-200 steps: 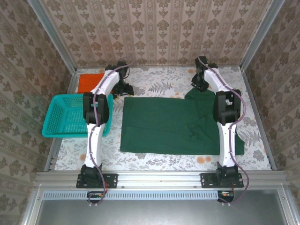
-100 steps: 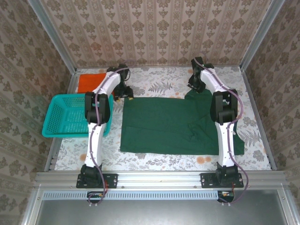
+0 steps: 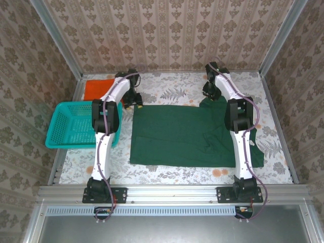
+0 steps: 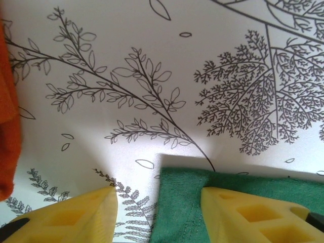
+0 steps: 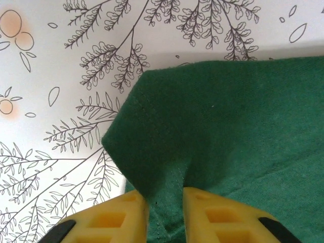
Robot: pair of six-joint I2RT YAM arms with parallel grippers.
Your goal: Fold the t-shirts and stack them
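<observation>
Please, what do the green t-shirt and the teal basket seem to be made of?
The green t-shirt looks like soft knit cloth, probably cotton, with a matte surface: it wrinkles and has stitched hems. The basket looks like moulded plastic, perhaps slightly glossy: it has stiff mesh walls with even holes.

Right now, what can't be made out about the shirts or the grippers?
- orange t-shirt: in the top view, partly hidden by the left arm; in the left wrist view, cut by the left edge.
- green t-shirt: in the top view, right side under the right arm.
</observation>
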